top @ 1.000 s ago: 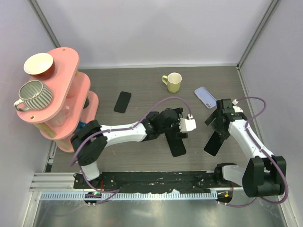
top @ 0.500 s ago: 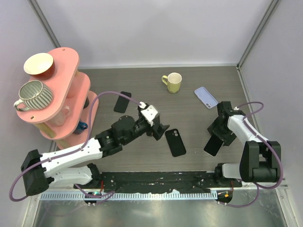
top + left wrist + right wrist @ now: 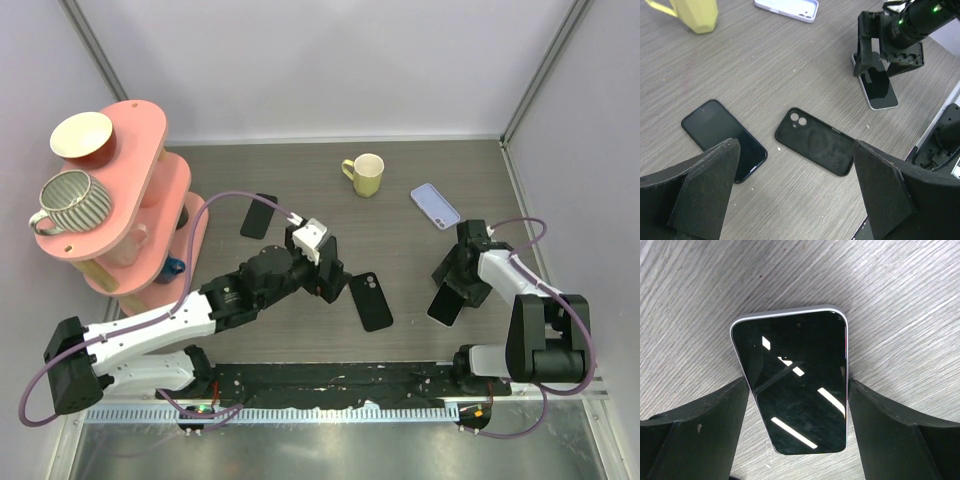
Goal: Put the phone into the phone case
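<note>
Left hand [image 3: 336,274] spread fully wide, holding nothing, hovering over the tabletop [image 3: 300,180] just beside the black phone case [image 3: 371,301]. Case lies hollow side up, mid-tabletop. Right hand [image 3: 460,283] also wide, its fingers either side of the white-edged phone [image 3: 445,303]. Phone lies flat, screen up, right of the case and apart from it. No grip evident.
</note>
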